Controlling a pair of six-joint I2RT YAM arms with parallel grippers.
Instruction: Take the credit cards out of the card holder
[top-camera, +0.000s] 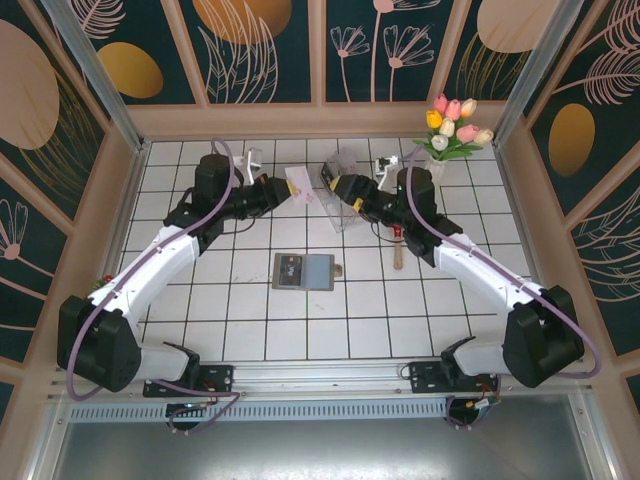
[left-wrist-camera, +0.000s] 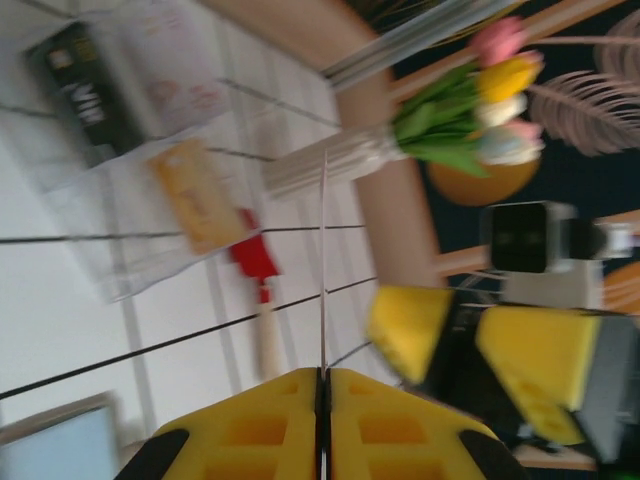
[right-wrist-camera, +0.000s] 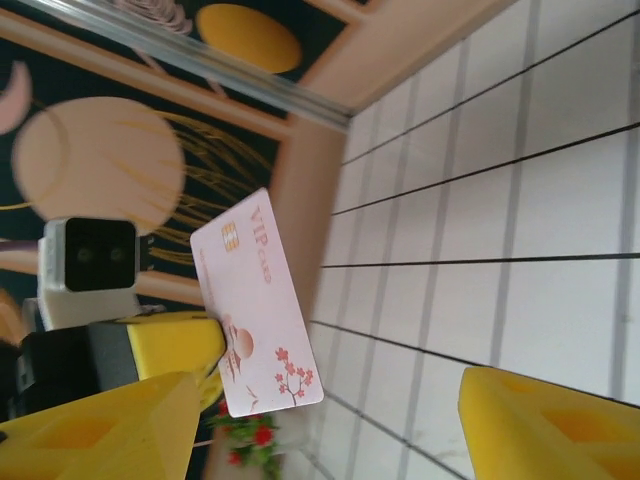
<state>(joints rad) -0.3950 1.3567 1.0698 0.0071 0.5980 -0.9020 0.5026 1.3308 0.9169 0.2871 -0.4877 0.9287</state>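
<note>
Left hand (top-camera: 281, 192) pinches pink VIP card (right-wrist-camera: 258, 300) aloft by its lower end, probably to pass it to the right hand. Right hand (top-camera: 345, 190) spread wide, near it. Card holder (top-camera: 303, 271) lies open mid-surface (top-camera: 250, 330), well apart.

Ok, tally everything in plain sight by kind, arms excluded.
Cards out of the holder: 4 (two pink cards, orange card, black card)
Card holder: 1
Clear plastic box: 1
Vase of tulips: 1
Red-and-wood tool: 1
Bunch of red flowers: 1
Total: 9

Grey card holder (top-camera: 303, 271) lies open flat on the tiles (top-camera: 250, 340); pink VIP card (right-wrist-camera: 258, 305) is held aloft.
</note>
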